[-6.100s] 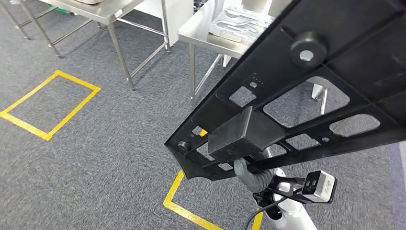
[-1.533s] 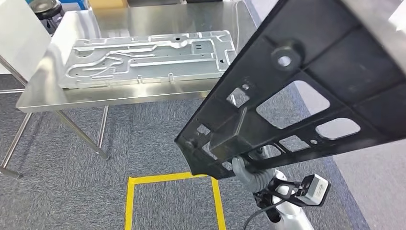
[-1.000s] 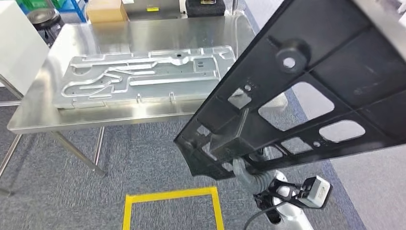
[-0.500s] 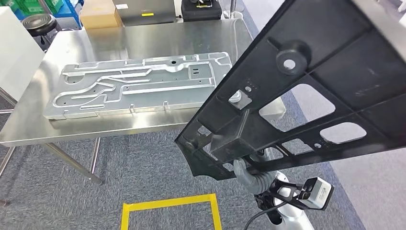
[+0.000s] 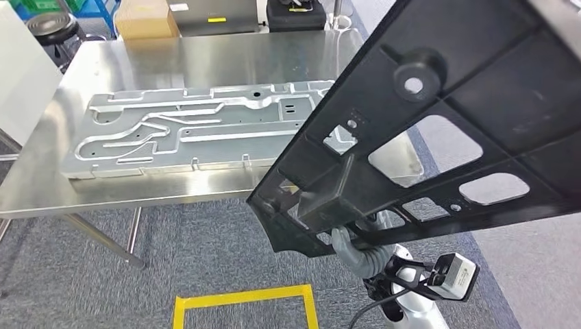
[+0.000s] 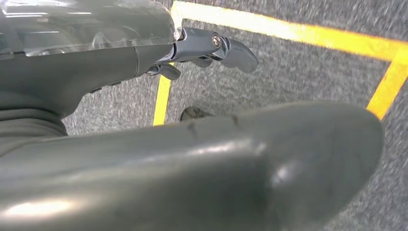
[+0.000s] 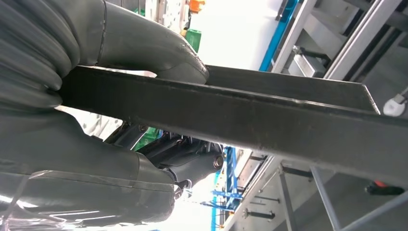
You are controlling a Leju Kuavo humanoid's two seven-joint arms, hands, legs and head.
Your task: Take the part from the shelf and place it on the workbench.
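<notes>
A large black ribbed part (image 5: pixel 479 116) with several cut-outs hangs tilted across the right of the head view, above the carpet at the near right corner of the steel workbench (image 5: pixel 205 62). My right hand (image 5: pixel 351 248) holds it from below, mostly hidden under the part. In the right wrist view that hand (image 7: pixel 96 120) grips the part's thin black edge (image 7: pixel 269 125) between thumb and fingers. My left hand (image 6: pixel 192 159) hangs over the floor with nothing in it, its fingers (image 6: pixel 226 48) apart.
A long machined silver plate (image 5: pixel 199 133) lies on the workbench. Behind the bench stand a cardboard box (image 5: pixel 145 19), a black stool (image 5: pixel 48 24) and a dark case (image 5: pixel 294 14). A yellow tape square (image 5: pixel 240 299) marks the carpet in front.
The camera has turned and moved: the workbench with the silver plate has come from the far edge into the middle of the view. The black part stays in my right hand's hold.
</notes>
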